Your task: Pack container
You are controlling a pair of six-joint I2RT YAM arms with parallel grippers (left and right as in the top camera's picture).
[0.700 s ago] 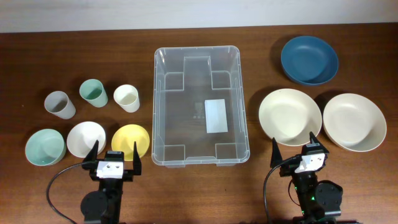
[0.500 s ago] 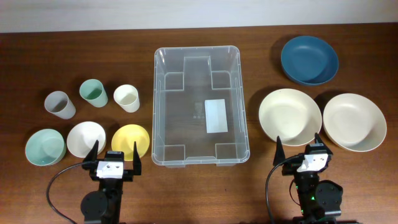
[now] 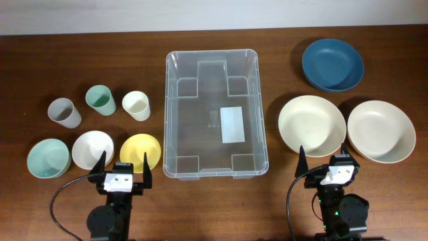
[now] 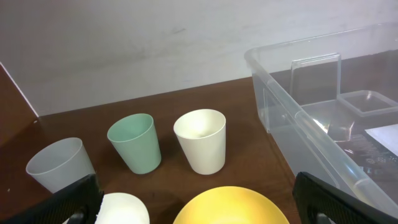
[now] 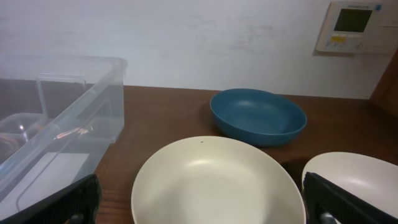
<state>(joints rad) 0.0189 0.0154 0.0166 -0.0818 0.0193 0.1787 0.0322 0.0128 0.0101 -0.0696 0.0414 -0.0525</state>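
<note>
Right tool point(image 3: 322, 151), spread, overlaps near rim of cream plate point(image 3: 311, 124) beside container point(image 3: 215, 40).

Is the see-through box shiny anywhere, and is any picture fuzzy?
Overhead view: sharp, evenly lit, faint glints on the container. Left wrist view: white glare streaks along its rim. Right wrist view: a small orange glint inside it; nothing looks fuzzy.

- Plain indoor room, likely a lab or office.
- Dark wooden tabletop point(image 3: 281, 40) against a bare white wall point(image 5: 186, 37).
- Control panel point(image 5: 353, 25) with a small screen mounted on that wall.
</note>
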